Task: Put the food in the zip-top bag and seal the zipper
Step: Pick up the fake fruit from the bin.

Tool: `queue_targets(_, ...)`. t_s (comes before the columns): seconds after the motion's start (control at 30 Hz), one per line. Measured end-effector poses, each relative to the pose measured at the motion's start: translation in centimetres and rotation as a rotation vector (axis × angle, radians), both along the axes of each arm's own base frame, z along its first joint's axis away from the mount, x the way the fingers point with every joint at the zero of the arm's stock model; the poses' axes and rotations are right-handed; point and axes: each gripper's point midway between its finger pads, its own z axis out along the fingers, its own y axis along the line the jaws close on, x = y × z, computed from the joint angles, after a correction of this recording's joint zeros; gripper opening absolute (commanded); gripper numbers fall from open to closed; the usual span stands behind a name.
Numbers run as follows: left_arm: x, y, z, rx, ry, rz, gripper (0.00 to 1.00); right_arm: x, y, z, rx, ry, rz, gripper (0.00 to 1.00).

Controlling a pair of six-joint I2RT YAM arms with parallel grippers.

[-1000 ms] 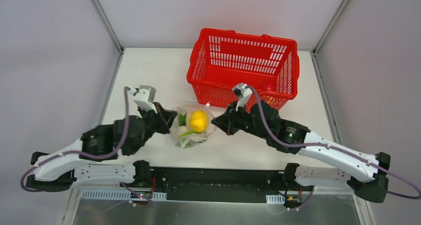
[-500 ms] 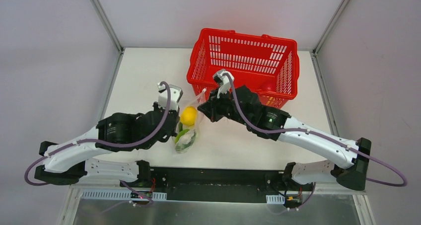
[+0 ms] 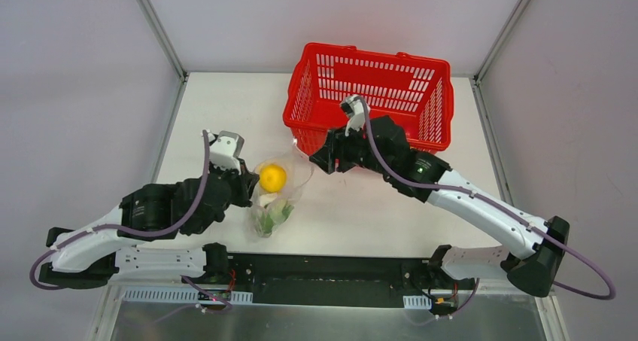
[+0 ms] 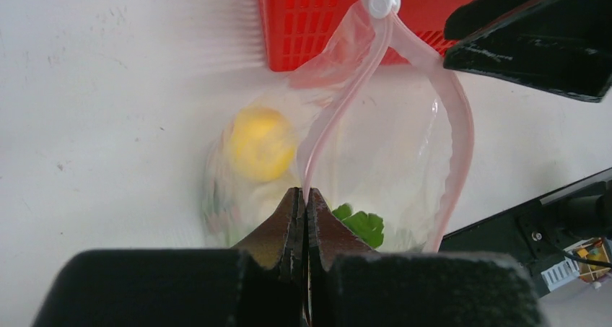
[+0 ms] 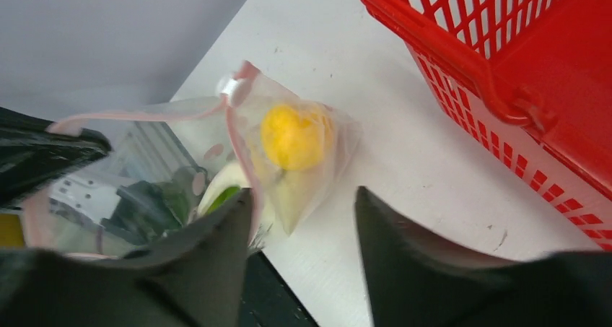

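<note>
At the left claw (image 4: pixel 304 206): pressed together, pinching the near end of the zipper (image 4: pixel 317 136), whose pink strip runs up and away from the fingers.
At the right claw (image 5: pixel 303 197): spread with nothing between the fingers, hanging just beside the bag's far end, near the white slider (image 5: pixel 229 87).
Between the claws: the zip-top bag (image 3: pixel 297 174) hangs from the left claw above the counter (image 3: pixel 226 108), its mouth gaping and its two pink strips bowed apart.
Inside it: the food, a yellow ball (image 3: pixel 272 178) and green leafy pieces (image 3: pixel 272 214). Something pale lies with the greens, too blurred to name.
Beyond it: the red basket (image 3: pixel 369 92); whether any food lies in it I cannot tell.
Step in hand: loading, as I judge it, with the bag held open and the zipper not yet run.
Next move calls for: the right claw to go over the red basket for any more food, while the left claw keeps hold of the bag.
Left arm pose: low and folded, forearm across the counter, wrist pointing toward the basket.
Right arm pose: stretched in a long diagonal from its base, wrist turned leftward by the basket's near corner.
</note>
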Motion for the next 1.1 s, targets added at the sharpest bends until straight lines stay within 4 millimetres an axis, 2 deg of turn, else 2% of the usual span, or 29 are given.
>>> queue_targets(0.07,0.2,-0.6,-0.6,0.011,0.001,0.002,0.0,0.1,-0.6,0.6,0.009,-0.012,-0.002,0.7)
queue_targets(0.2,0.6,-1.4,-1.6,0.012,-0.004,0.019,0.0,0.5,-2.4,3.1,0.031,-0.09,-0.049,0.84)
queue_targets(0.3,0.8,-1.9,-2.5,-0.002,-0.001,0.026,0.0,2.3,-4.2,5.5,0.013,-0.183,-0.155,0.9)
queue_targets(0.4,0.8,-2.2,-3.4,-0.01,0.01,0.026,0.0,6.1,-6.8,7.1,-0.04,-0.232,-0.315,0.94)
queue_targets(0.5,0.7,-3.0,-3.9,-0.03,0.024,0.008,0.0,12.5,-10.7,7.5,-0.129,-0.221,-0.533,0.97)
queue_targets(0.6,0.5,-3.6,-4.1,-0.047,0.035,-0.015,0.0,17.9,-13.9,5.1,-0.238,-0.166,-0.686,0.99)
queue_targets(0.67,0.3,-4.1,-4.1,-0.062,0.043,-0.033,0.0,20.6,-15.9,1.3,-0.342,-0.101,-0.757,1.0)
queue_targets(0.73,0.1,-4.7,-4.1,-0.077,0.052,-0.055,0.0,22.3,-17.8,-3.1,-0.452,-0.023,-0.803,1.0)
queue_targets(0.83,-0.3,-5.4,-4.3,-0.088,0.067,-0.084,0.0,23.7,-20.3,-8.7,-0.565,0.078,-0.844,1.0)
queue_targets(0.9,-0.4,-5.5,-4.6,-0.085,0.073,-0.093,0.0,24.3,-22.0,-11.4,-0.627,0.131,-0.875,1.0)
queue_targets(1.0,-0.6,-5.7,-4.8,-0.089,0.079,-0.106,0.0,25.1,-24.3,-13.9,-0.696,0.168,-0.934,1.0)
queue_targets(1.1,-0.7,-5.5,-4.9,-0.099,0.078,-0.111,0.0,25.7,-25.5,-15.7,-0.745,0.182,-0.979,1.0)
